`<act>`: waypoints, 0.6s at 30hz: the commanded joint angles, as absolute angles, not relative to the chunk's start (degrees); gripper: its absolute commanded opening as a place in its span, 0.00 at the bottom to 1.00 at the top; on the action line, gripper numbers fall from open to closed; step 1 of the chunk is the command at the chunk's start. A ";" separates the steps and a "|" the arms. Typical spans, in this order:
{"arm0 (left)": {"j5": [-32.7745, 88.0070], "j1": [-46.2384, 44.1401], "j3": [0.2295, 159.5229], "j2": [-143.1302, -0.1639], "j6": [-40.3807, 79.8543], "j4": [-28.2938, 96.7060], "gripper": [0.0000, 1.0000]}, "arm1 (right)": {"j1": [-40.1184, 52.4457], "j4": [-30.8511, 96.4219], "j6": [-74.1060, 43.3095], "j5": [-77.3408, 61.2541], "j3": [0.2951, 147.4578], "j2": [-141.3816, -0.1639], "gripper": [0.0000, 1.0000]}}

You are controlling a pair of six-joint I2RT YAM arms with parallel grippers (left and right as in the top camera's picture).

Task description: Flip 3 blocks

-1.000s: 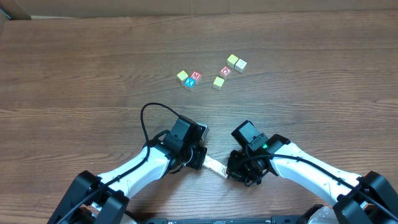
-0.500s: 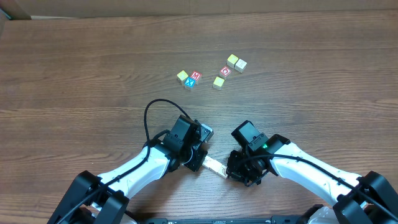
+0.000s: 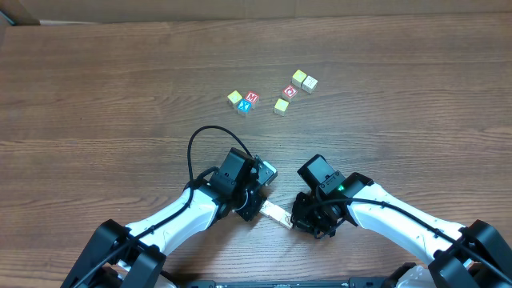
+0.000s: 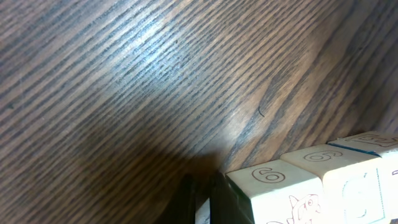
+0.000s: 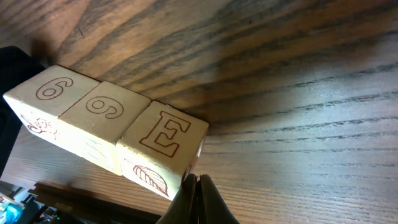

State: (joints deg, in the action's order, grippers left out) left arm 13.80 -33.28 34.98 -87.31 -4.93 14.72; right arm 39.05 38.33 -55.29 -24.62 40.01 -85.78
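Three pale cream blocks (image 3: pixel 276 214) lie in a tight row near the table's front edge, between my two grippers. In the right wrist view their top faces read 6 (image 5: pixel 53 92), 9 (image 5: pixel 102 106) and E (image 5: pixel 165 134), with small red drawings on the sides. My right gripper (image 5: pixel 198 198) is shut, and its tips touch the lower corner of the E block. My left gripper (image 4: pixel 200 200) is shut too, right beside the 6 block (image 4: pixel 273 180) at the row's other end. Neither gripper holds a block.
Further back on the wooden table lie loose blocks: a yellow one (image 3: pixel 234 98), a red M and blue X block (image 3: pixel 249 102), another yellow one (image 3: pixel 282 106), a red O block (image 3: pixel 290 91) and a pale pair (image 3: pixel 304 80). A black cable (image 3: pixel 210 132) loops above the left arm.
The left wrist has shifted slightly to the right, and its cable loop has moved with it. The right arm and the row of blocks stay put.
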 commanded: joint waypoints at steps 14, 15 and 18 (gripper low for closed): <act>11.40 -33.41 35.55 -87.74 -8.86 12.99 0.04 | 40.86 37.54 -57.14 -24.05 40.16 -85.65 0.04; 11.40 -33.41 35.55 -87.74 -8.86 13.02 0.04 | 41.30 37.19 -57.41 -24.08 40.16 -85.65 0.04; 11.40 -33.41 35.55 -87.74 -8.84 12.99 0.04 | 42.89 35.55 -59.07 -23.88 40.16 -85.65 0.04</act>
